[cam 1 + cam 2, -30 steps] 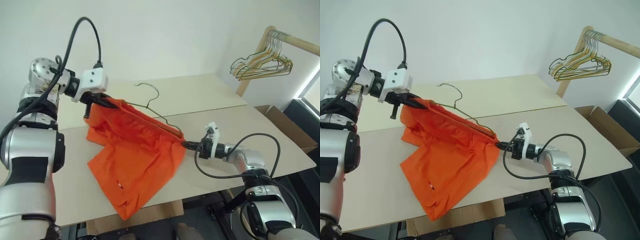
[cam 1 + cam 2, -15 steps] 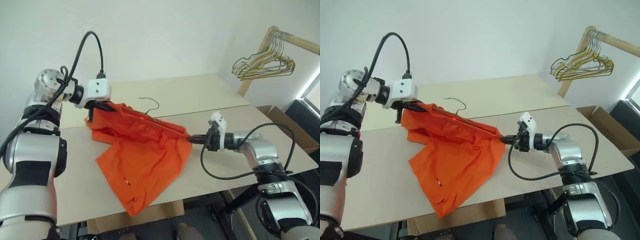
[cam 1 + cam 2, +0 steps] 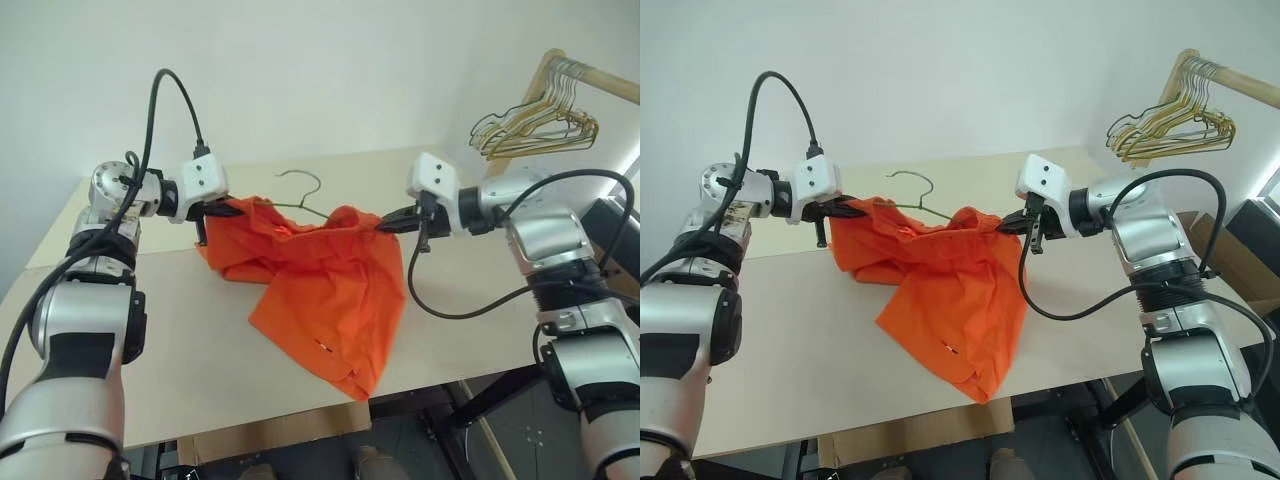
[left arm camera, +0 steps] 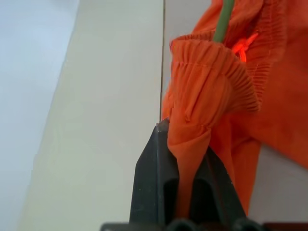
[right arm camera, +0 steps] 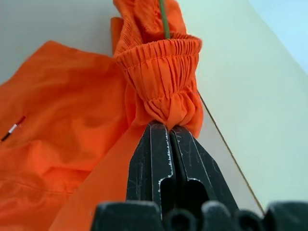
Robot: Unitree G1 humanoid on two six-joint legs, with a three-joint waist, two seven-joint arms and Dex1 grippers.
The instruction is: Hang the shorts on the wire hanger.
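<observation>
The orange shorts (image 3: 330, 270) hang stretched by the waistband between my two grippers above the table, with the legs drooping onto the tabletop. My left gripper (image 3: 232, 209) is shut on the left end of the gathered waistband (image 4: 207, 86). At the right end, my right gripper (image 3: 385, 226) is shut on the bunched waistband (image 5: 161, 72). The wire hanger (image 3: 316, 186) runs inside the waistband, and its hook sticks up above the middle of the fabric. Its thin green wire (image 4: 221, 21) goes into the fabric just past each gripper's fingertips.
The beige table (image 3: 180, 340) has two tops joined along a seam. A wooden rack carrying a bunch of gold and dark hangers (image 3: 540, 120) stands at the far right, beyond my right arm.
My right gripper has risen from near the tabletop and rolled, lifting its end of the waistband level with the left. The shorts now hang higher. The left gripper has barely shifted.
</observation>
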